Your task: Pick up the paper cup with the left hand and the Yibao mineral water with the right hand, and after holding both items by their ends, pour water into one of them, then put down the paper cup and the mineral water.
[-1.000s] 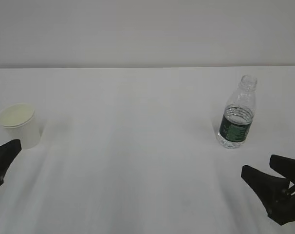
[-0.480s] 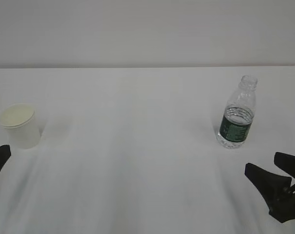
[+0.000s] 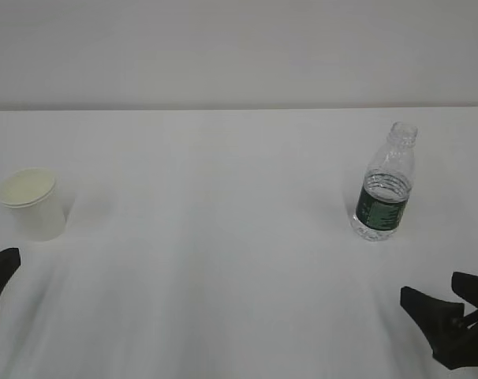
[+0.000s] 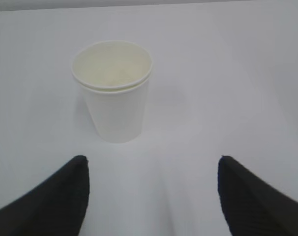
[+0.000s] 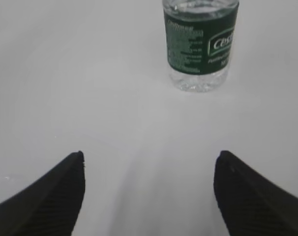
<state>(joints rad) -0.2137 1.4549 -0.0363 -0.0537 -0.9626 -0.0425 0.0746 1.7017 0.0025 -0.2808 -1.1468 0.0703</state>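
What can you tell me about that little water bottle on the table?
The Yibao mineral water is a small clear ribbed plastic bottle with a dark green label band around its lower half and no cap on its open neck. It stands upright on the white table, to the right, with water showing inside at about the label's top edge. Nothing touches it but the table.

Surface: plain white, fills the lower three quarters of the frame. Wall: plain pale grey, spans the upper part, meeting the surface along a straight horizontal edge.
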